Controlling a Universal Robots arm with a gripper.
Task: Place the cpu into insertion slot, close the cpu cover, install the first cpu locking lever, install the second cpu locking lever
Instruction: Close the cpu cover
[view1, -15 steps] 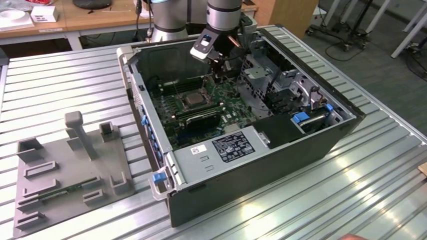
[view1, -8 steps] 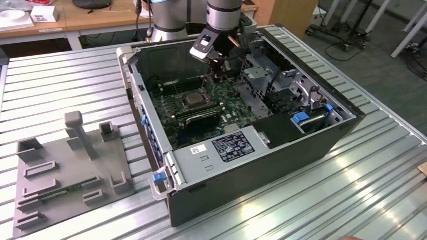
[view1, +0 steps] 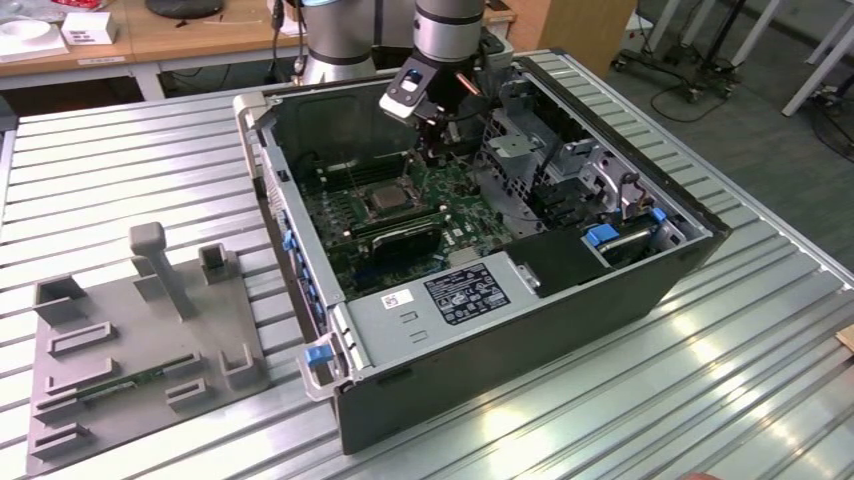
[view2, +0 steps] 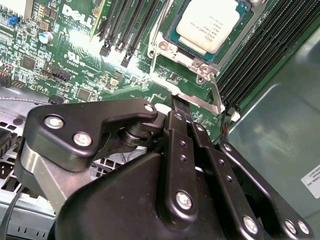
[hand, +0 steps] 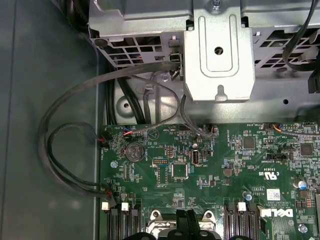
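You have the case (view1: 534, 340) lying open on the ribbed metal table (view1: 747, 330). Inside, the cpu (view2: 210, 22) sits in the insertion slot (view2: 172, 36). Your gripper (view2: 180, 102) hangs at the slot's rim, fingers pressed together and gripping nothing, with the drive cage (view1: 514, 150) close beside.

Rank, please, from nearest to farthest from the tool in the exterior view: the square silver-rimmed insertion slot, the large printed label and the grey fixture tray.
1. Square silver-rimmed insertion slot, on the green motherboard, right beside the tool.
2. Large rectangular printed label, on the grey metal panel inside the case.
3. Grey moulded fixture tray, outside the case on the exterior view's left.
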